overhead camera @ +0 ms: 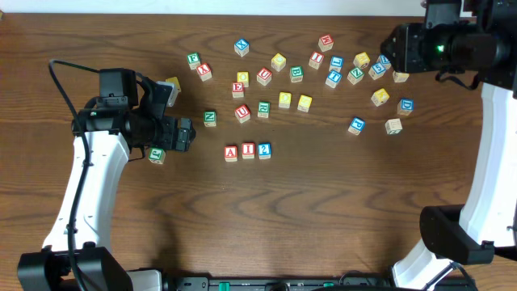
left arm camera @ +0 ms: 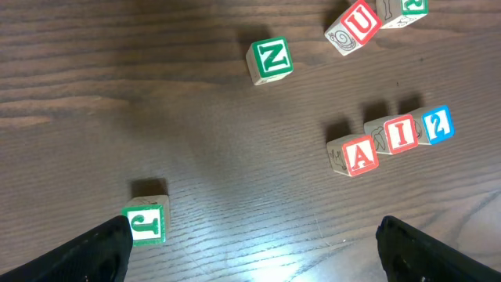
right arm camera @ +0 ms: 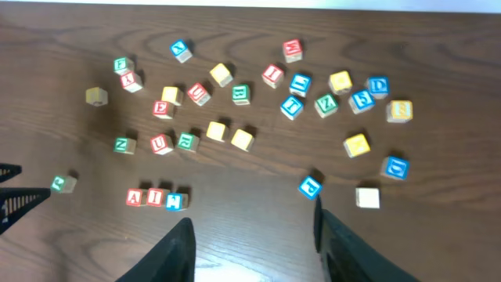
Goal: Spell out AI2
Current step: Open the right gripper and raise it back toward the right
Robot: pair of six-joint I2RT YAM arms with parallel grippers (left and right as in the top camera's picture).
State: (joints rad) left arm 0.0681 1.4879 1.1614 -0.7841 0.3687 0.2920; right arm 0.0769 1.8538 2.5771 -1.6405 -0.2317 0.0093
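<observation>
The red "A" cube [overhead camera: 232,152], the red "I" cube [overhead camera: 248,150] and the blue "2" cube [overhead camera: 264,150] stand close together in a row on the wooden table, reading A I 2. They also show in the left wrist view as A [left arm camera: 355,155], I [left arm camera: 397,135], 2 [left arm camera: 435,124], and small in the right wrist view as A [right arm camera: 135,197], I [right arm camera: 154,197], 2 [right arm camera: 174,201]. My left gripper [overhead camera: 184,134] is open and empty, left of the row. My right gripper [right arm camera: 252,243] is open and empty, held high at the table's far right.
A green "J" cube [left arm camera: 145,222] lies by my left finger and a green "N" cube [overhead camera: 210,118] above the row. Many loose cubes, including a red "U" cube [overhead camera: 242,113], yellow cubes [overhead camera: 304,103] and blue ones [overhead camera: 356,125], spread across the back.
</observation>
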